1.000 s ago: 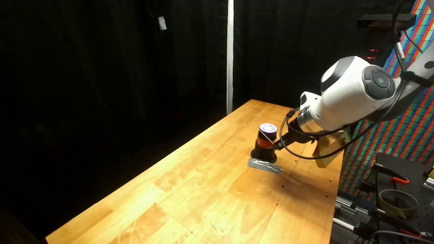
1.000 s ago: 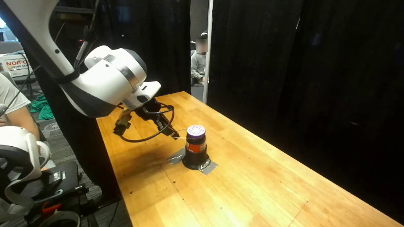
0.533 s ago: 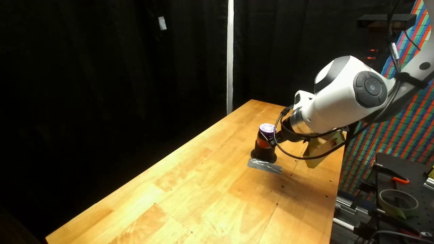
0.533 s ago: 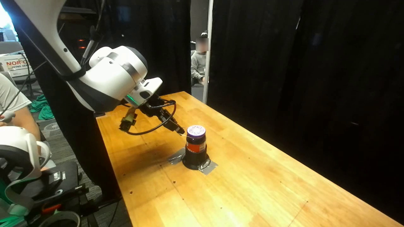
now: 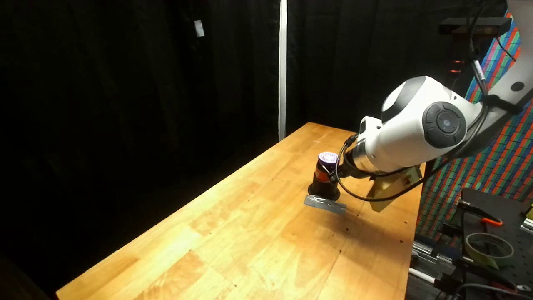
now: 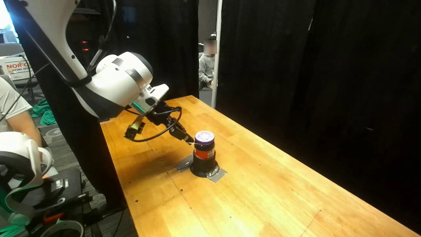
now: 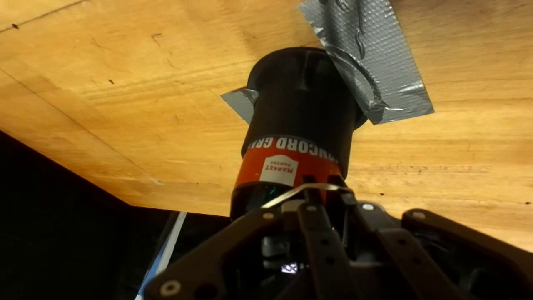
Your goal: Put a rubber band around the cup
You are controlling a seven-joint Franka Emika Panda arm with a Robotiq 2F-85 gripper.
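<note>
The cup (image 5: 324,176) stands upright on the table, dark with a red-orange stripe and a pale top; it also shows in an exterior view (image 6: 204,153) and in the wrist view (image 7: 287,166). My gripper (image 6: 190,141) is right beside the cup's upper part. In the wrist view, my gripper's fingertips (image 7: 321,181) stand a small gap apart, with the orange stripe showing between them. A thin pale rubber band (image 7: 283,196) runs across both fingertips and toward the cup's upper side. A short strand also shows in an exterior view (image 6: 195,143). The band's far side is hidden.
Grey tape strips (image 7: 387,62) hold the cup's dark base to the wooden table (image 5: 250,233). A black cable loop (image 6: 158,137) hangs beneath the wrist. Black curtains (image 5: 145,104) stand behind the table. A headset (image 6: 23,177) lies beside it.
My gripper has moved closer to the cup, beside its upper part. The visible strand between fingertips and cup is shorter. The cup has not moved.
</note>
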